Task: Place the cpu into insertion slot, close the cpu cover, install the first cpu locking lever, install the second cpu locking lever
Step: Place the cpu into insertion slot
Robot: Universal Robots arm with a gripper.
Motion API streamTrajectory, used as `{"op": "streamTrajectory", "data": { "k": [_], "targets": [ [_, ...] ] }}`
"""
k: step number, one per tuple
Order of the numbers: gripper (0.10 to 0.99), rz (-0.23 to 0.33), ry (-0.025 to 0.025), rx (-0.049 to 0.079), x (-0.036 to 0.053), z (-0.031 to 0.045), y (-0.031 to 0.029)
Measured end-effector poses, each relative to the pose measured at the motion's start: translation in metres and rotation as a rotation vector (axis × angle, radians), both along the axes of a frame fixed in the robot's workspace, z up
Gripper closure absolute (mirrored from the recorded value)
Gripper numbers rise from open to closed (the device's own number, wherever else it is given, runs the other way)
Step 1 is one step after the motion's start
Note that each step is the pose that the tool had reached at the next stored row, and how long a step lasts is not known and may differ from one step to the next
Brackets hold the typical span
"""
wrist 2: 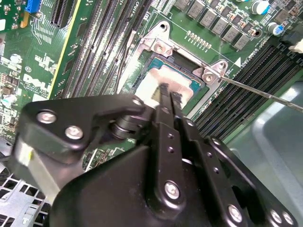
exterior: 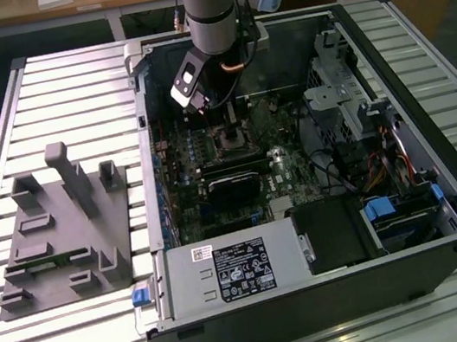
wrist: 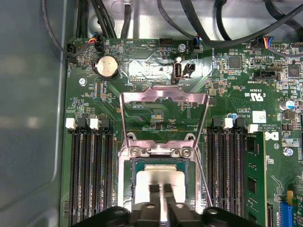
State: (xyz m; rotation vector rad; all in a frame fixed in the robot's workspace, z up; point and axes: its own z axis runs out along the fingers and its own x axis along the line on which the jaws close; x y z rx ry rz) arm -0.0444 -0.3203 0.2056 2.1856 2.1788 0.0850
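Observation:
The cpu [wrist: 144, 182] lies flat in the insertion slot [wrist: 129, 165], silvery top up, on the green board inside the open computer case [exterior: 441, 179]. My gripper [wrist: 160, 187] hangs right over the chip, its two black fingers pressed together and tips at the chip's top face. The second wrist view shows the same: gripper [wrist 2: 166, 92] on the cpu [wrist 2: 149, 80], with the slot's silver rim [wrist 2: 158, 45] behind it. The cpu cover [wrist: 163, 93] stands swung open beyond the slot, its window showing the board. A thin wire lever [wrist 2: 265, 93] sticks out beside the socket. In the exterior view the gripper [exterior: 222, 124] is low over the slot.
Long black memory slots [wrist: 90, 175] flank the socket on both sides. A coin battery [wrist: 108, 66] and black cables [wrist: 208, 28] lie past the cover. The power supply [exterior: 236, 270] and drive bays [exterior: 394, 213] fill the case front. A grey fixture [exterior: 62, 225] sits on the slatted table.

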Motion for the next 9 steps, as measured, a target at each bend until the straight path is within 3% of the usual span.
{"op": "streamTrajectory", "data": {
  "k": [1, 3, 9],
  "targets": [
    [0.957, 0.000, 0.0000, 0.000, 0.0000, 0.0001, 0.0000],
    [0.980, 0.000, 0.0000, 0.000, 0.0000, 0.0001, 0.0000],
    [0.980, 0.000, 0.0001, 0.000, 0.0004, 0.0003, 0.0000]
  ]
}}
